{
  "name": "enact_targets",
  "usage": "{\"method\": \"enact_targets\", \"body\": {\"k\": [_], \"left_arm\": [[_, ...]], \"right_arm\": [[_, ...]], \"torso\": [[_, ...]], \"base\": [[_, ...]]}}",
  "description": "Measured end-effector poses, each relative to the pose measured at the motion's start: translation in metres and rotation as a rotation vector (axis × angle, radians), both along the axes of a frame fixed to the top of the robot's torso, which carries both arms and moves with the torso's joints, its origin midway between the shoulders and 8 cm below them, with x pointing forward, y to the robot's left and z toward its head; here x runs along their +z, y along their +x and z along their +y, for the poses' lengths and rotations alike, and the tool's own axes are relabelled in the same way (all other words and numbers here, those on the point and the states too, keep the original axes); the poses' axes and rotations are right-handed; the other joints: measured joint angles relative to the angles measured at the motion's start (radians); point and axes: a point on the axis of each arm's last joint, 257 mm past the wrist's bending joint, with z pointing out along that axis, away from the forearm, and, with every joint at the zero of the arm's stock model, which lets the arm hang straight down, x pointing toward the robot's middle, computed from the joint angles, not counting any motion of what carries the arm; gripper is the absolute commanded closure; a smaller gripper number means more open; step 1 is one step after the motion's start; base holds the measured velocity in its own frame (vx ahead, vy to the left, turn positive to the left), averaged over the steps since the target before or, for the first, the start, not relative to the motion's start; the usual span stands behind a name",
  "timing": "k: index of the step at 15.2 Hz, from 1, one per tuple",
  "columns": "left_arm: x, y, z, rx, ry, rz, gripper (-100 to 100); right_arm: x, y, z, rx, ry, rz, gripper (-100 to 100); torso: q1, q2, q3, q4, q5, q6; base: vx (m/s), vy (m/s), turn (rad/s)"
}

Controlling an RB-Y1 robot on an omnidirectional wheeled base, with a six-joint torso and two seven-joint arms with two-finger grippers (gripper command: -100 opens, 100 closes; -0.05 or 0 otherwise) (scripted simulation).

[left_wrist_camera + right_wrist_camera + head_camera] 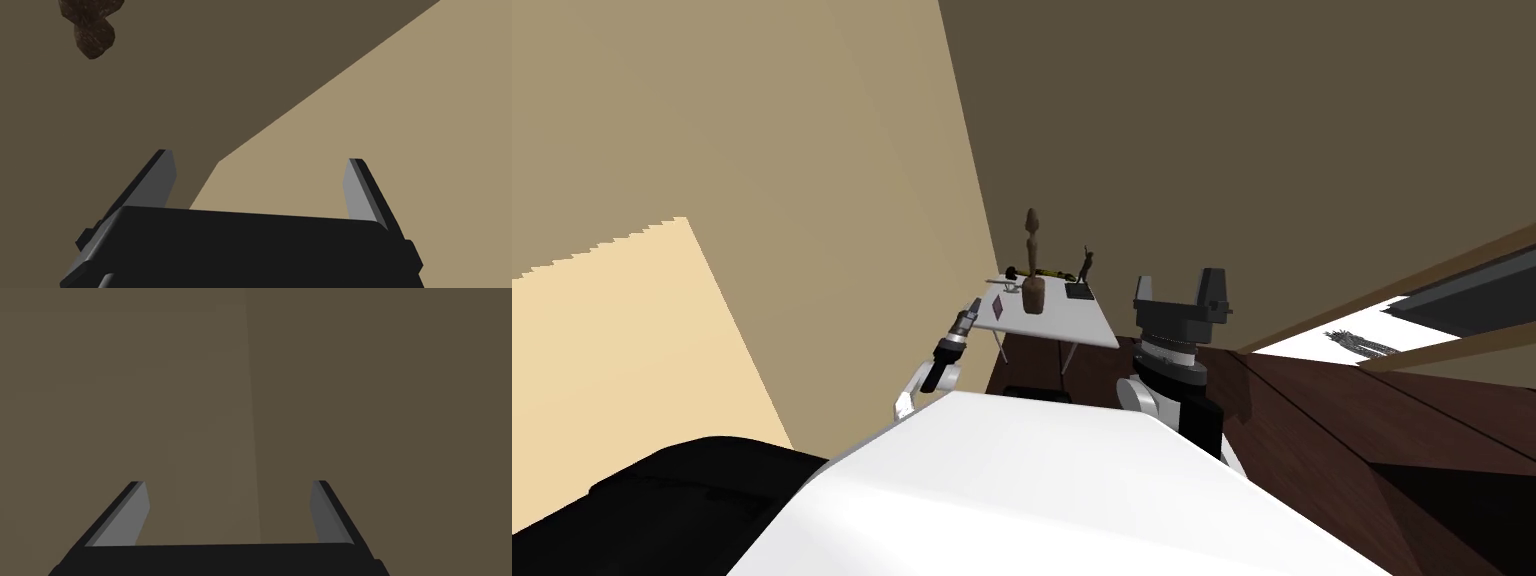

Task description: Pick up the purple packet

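The purple packet [998, 307] stands upright near the left edge of a small white table [1077, 325] ahead of me. My left gripper [973, 305] hovers just left of that edge, close to the packet and apart from it. In the left wrist view its fingers [164, 175] stand open with nothing between them, facing a wall corner. My right gripper [1182, 288] is raised to the right of the table, pointing upward. Its fingers [137, 508] are open and hold nothing.
A tall brown sculpture [1032, 268] stands mid-table right beside the packet, and its top [91, 25] appears in the left wrist view. A dark figurine [1086, 266], a flat dark pad [1080, 292] and a yellow-black rod [1044, 272] sit farther back. Tan walls stand close behind, over dark wooden floor [1312, 420].
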Motion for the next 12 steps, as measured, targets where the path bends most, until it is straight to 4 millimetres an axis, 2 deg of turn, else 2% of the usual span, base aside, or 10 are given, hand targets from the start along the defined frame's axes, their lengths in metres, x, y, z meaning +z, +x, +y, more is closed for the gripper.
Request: {"method": "enact_targets", "body": {"k": [3,7,12], "left_arm": [[-0.029,0.012,0.01,0.039,0.123,0.06,-100],[-0.055,0.02,0.021,0.076,0.231,0.114,-100],[-0.089,0.03,0.044,0.124,0.383,0.185,-100]], "right_arm": [[0.0,0.0,0.0,0.0,0.0,0.0,0],[0.0,0.0,0.0,0.0,0.0,0.0,0],[0.0,0.0,0.0,0.0,0.0,0.0,0]], "torso": [[-0.002,-0.001,0.0,0.0,0.0,0.0],[0.0,0.0,0.0,0.0,0.0,0.0],[0.0,0.0,0.0,0.0,0.0,0.0]], "base": [[0.056,-0.096,-0.015],[0.036,-0.069,-0.01],[0.044,-0.072,-0.011]]}}
